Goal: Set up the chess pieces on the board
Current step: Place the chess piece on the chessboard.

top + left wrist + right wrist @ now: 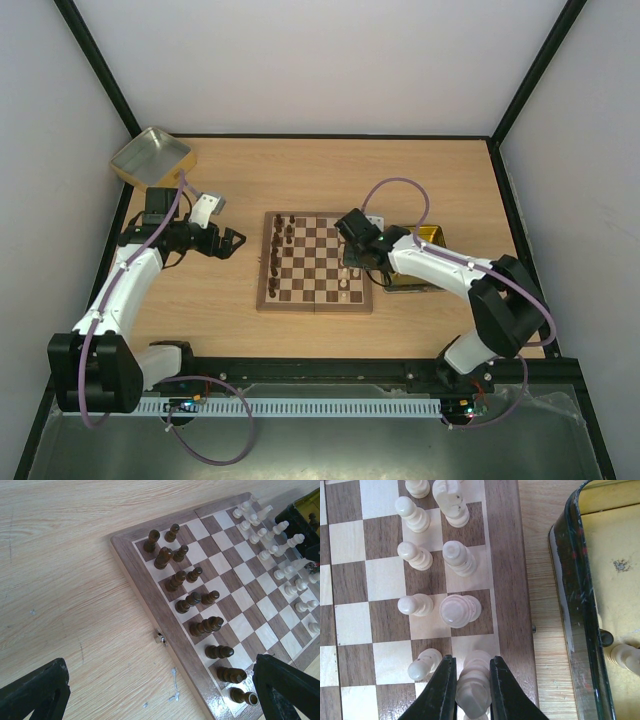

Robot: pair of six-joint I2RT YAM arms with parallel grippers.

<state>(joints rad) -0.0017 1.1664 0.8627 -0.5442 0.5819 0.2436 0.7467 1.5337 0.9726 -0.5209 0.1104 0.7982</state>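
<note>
Chess pieces [192,600] are ranked dark and cream along opposite edges of the board [268,290], one cream piece [472,692] being pinched upright in the right gripper [472,661] at a rim-side square, likely for straight lowering, while the left gripper [160,660] is held wide and empty beside the dark rows.

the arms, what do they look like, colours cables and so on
The left arm and right arm have white link shells, black joint housings and black bases. A lilac cable loops along each. The left hand and right hand are black, with two tapering fingers.
</note>
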